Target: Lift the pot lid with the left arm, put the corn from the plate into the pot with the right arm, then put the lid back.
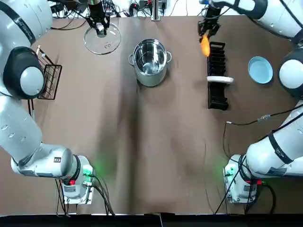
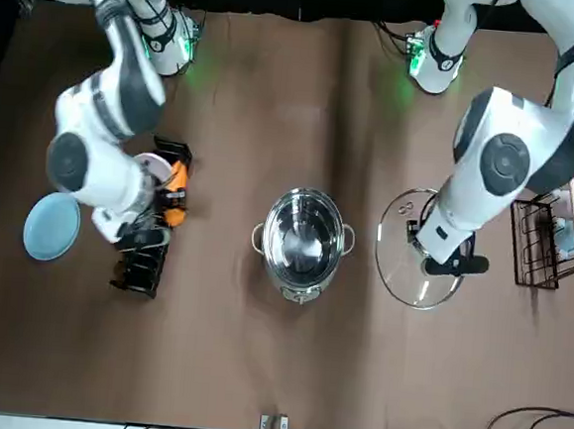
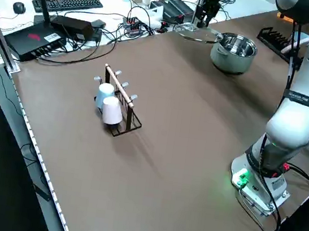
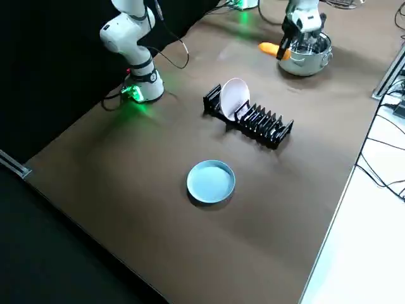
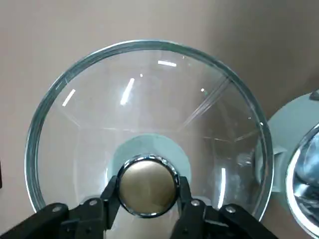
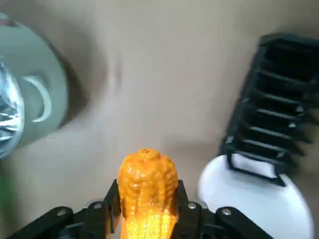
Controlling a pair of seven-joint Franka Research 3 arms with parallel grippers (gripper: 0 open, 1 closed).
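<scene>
Tabletop (image 1: 151, 156), brown and wide, is left bare across the whole stretch between the arm bases and the pot (image 1: 151, 79). The pot is stood upright in the far middle of the table, its mouth uncovered and its shiny inside exposed.

On the robot's right, a black dish rack (image 1: 218, 94) is laid lengthwise, with a white plate (image 1: 220, 79) stood on edge in its slots. A blue plate (image 1: 260, 69) is laid flat further right, near the right arm and well apart from the pot. At the left edge a wire mug rack (image 1: 47, 78) is set, well apart from everything else.

The glass lid (image 1: 106, 45) is found to the left of the pot, close to the far edge, where cables (image 1: 71, 21) are strewn just beyond. It is off the pot and clear of its rim. The left gripper (image 5: 148, 186) is clamped on the lid's round metal knob (image 5: 148, 185), one finger pressed to each side. Whether the lid is rested on the table or held just above it cannot be told.

The right gripper (image 6: 148, 199) is held over the bare strip between the pot and the far end of the dish rack, nearer the rack. Its fingers are closed on the orange corn (image 6: 147, 184), which is gripped at its lower part, tip pointed away from the wrist. The corn is carried in the air, outside the pot and away from the blue plate.
</scene>
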